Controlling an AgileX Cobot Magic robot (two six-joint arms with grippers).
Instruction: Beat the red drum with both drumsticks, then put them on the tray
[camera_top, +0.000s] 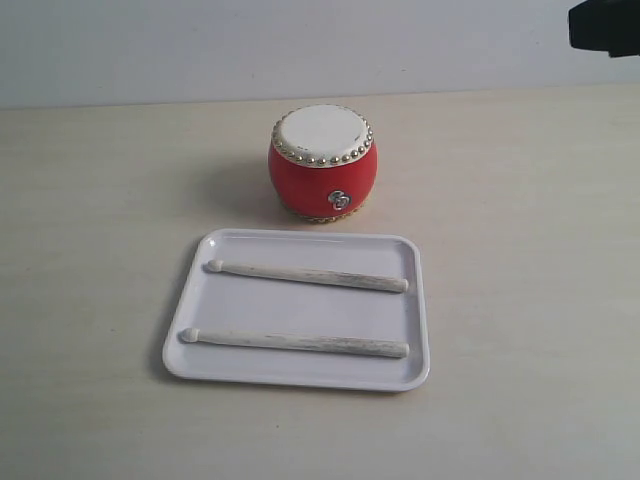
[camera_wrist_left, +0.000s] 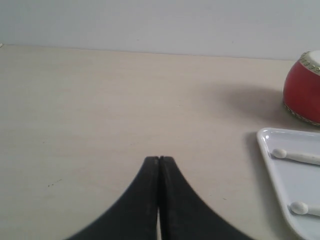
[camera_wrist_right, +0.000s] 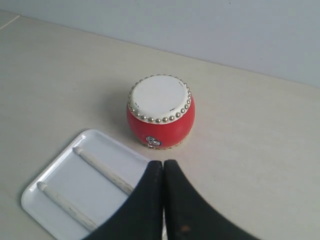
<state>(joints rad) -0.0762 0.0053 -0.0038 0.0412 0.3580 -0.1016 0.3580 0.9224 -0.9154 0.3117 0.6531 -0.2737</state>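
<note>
The red drum (camera_top: 323, 163) with its cream skin and gold studs stands on the table just behind the white tray (camera_top: 300, 372). Two pale drumsticks lie side by side in the tray, one toward the drum (camera_top: 306, 276) and one toward the front (camera_top: 294, 342), tips pointing left. My left gripper (camera_wrist_left: 159, 159) is shut and empty above bare table, left of the tray (camera_wrist_left: 266, 150) and the drum (camera_wrist_left: 302, 87). My right gripper (camera_wrist_right: 163, 163) is shut and empty, high up, well to the right of the tray, with the drum (camera_wrist_right: 160, 111) beyond it.
A dark piece of the right arm (camera_top: 605, 25) shows at the exterior view's top right corner. The pale tabletop (camera_top: 100, 200) ends at a grey wall (camera_top: 200, 40) behind the drum.
</note>
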